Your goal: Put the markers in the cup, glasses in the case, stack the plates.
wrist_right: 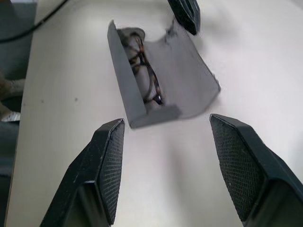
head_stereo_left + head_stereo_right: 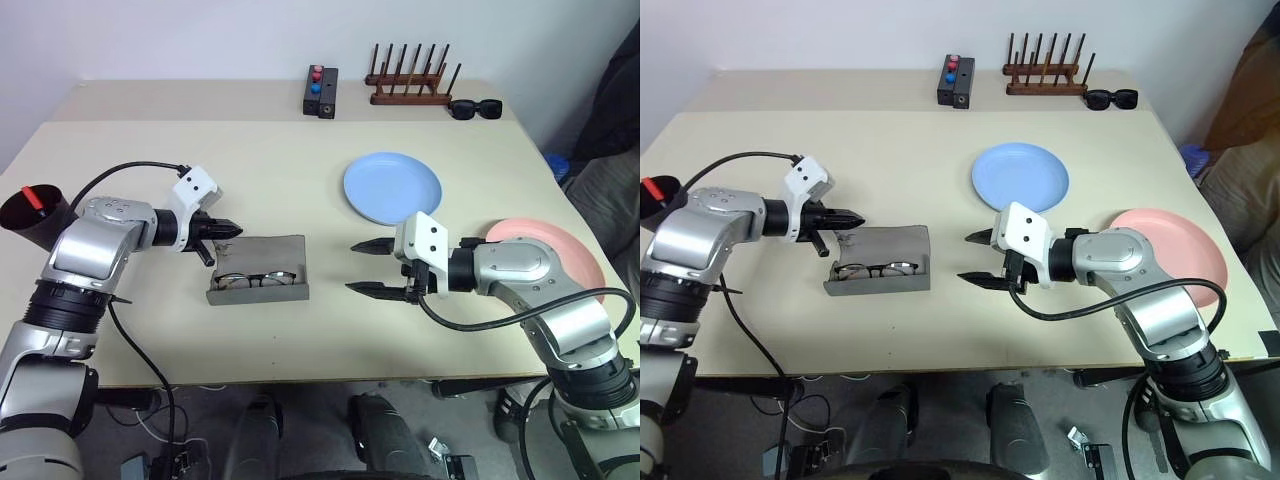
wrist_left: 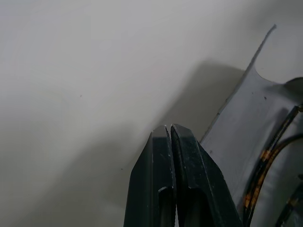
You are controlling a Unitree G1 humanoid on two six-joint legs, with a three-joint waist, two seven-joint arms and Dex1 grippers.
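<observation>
Right wrist view: glasses point(image 1: 144, 75) lie inside the open grey case point(image 1: 189, 75) on the table point(image 2: 300, 160). Left gripper point(image 2: 228, 229), pinched together, hovers at the flap's corner; right gripper point(image 2: 368, 266) gapes wide nearby. No legible writing.

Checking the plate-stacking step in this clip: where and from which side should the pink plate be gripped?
Judging by its pose, grip the pink plate by its thin rim at the near right edge, which reaches the table's edge, coming in level from the right. It lies flat, so only the rim offers a pinch. The open right tool is nearest.
</observation>
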